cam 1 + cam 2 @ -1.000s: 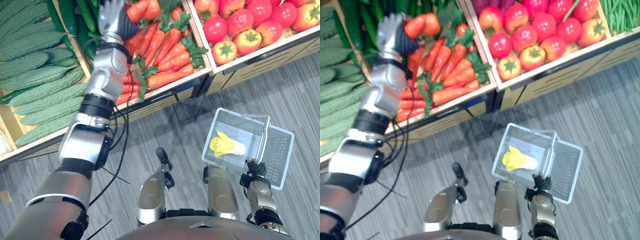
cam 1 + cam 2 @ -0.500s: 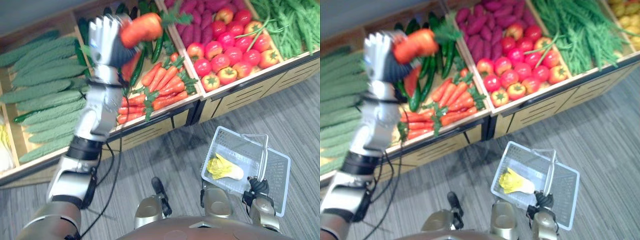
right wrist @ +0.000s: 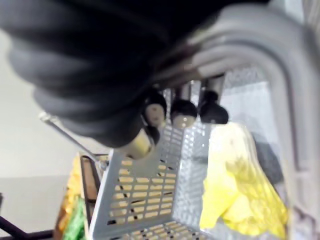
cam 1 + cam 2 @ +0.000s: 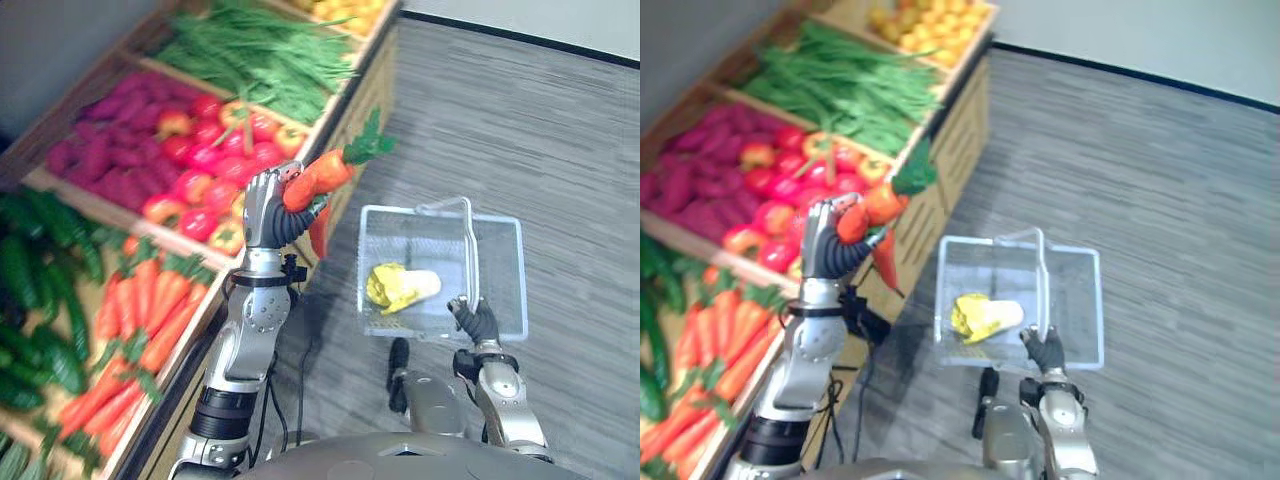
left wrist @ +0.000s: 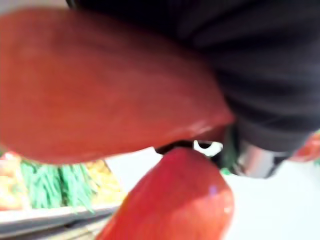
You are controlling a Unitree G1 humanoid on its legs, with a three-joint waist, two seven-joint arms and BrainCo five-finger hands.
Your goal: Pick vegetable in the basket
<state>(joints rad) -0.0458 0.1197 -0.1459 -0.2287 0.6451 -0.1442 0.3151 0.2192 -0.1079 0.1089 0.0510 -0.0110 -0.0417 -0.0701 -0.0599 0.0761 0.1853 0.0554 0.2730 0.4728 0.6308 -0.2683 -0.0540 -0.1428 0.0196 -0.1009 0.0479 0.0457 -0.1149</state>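
Since half a second ago the left hand (image 4: pixel 262 210) has come away from above the carrot crate (image 4: pixel 150 310) and has swung towards the basket. The camera has turned with it, so the whole stall now runs off diagonally on the left. The crates themselves have not shifted.

On the left are the cucumbers (image 4: pixel 30 290), the carrot crate, the tomatoes (image 4: pixel 200 160) and, further back, the green beans (image 4: pixel 260 55). Just past the stall's edge, the left hand is raised with its fingers curled round a carrot (image 4: pixel 318 180), whose green top points up and towards the basket. A second carrot (image 4: pixel 320 232) hangs point-down beneath the same grip. The left wrist view shows two orange bodies pressed against the palm.

To the right, the pale plastic basket (image 4: pixel 395 209) hangs over the grey floor, with a yellow leafy cabbage (image 4: pixel 400 287) already lying in it. The carrots are just beside its far-left corner and not yet over the opening. The right hand (image 4: pixel 478 322) has its fingers wrapped round the basket's handle (image 4: pixel 470 250).

As I judge it, the picking is done and the carry is nearly over. What remains is to bring the carrots over the opening, lower them and let go.
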